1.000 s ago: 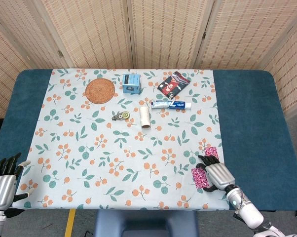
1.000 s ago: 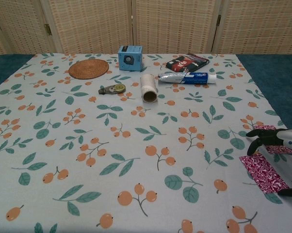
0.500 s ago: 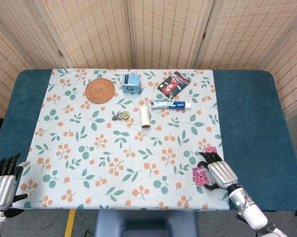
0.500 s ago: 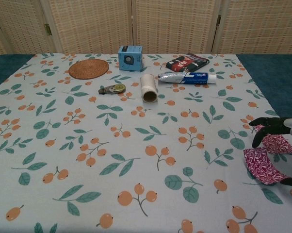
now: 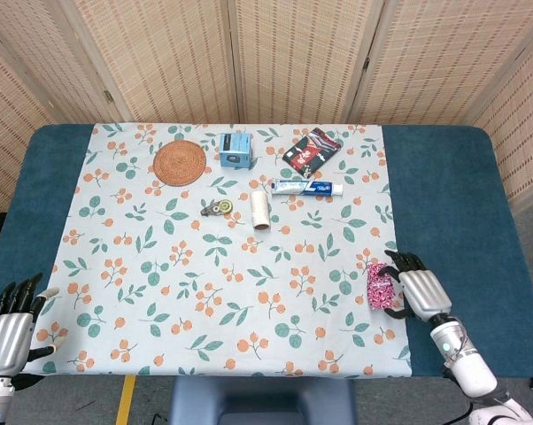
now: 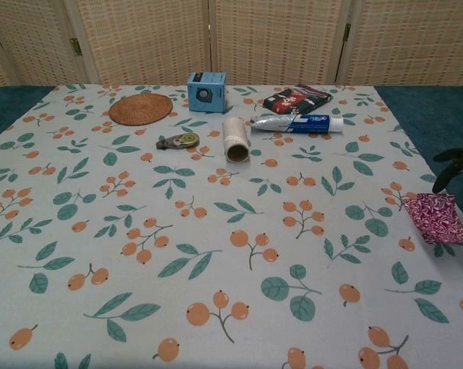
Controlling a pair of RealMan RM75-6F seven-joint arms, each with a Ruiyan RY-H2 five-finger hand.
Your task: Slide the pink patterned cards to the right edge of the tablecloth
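Observation:
The pink patterned cards lie at the right edge of the floral tablecloth, near its front right corner. My right hand sits just to the right of them on the blue table, dark fingers spread and touching the cards' right side; in the chest view only its fingertips show at the right border. My left hand hovers at the front left corner, fingers apart and holding nothing; the chest view does not show it.
At the back of the cloth lie a woven coaster, a blue box, a dark patterned packet, a toothpaste tube, a cardboard roll and a tape dispenser. Bare blue table flanks the cloth.
My right hand has moved right, off the cloth onto the blue table, bringing the near pink patch over the far one. The cards, earlier spread in two patches, now lie bunched at the cloth's right edge.

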